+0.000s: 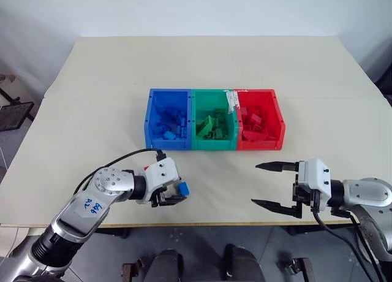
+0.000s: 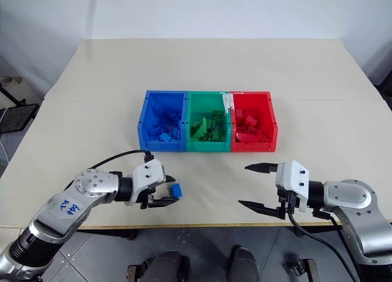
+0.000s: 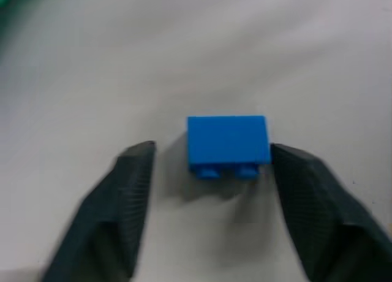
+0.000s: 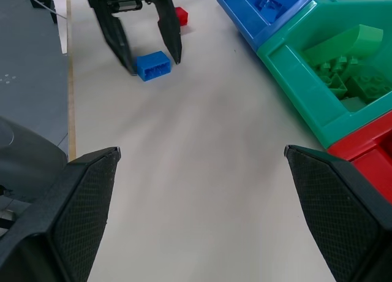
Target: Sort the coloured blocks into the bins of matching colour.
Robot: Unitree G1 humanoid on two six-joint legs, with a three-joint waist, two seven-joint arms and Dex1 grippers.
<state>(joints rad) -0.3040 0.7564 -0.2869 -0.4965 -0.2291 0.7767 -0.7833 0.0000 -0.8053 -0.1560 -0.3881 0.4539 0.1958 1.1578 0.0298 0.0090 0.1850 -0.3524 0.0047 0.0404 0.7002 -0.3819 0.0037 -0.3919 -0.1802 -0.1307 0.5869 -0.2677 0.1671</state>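
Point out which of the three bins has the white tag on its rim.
The green bin, the middle of the row: the white tag sits on its rim beside the red bin. The blue bin has no tag.

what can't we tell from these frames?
- Left gripper on the blue block: left wrist view is blurred; one finger touches, the other stands off. Gripped or not, unclear.
- Red block: right wrist view, partly behind a left finger.
- Bin contents: head views, pieces too small to count.
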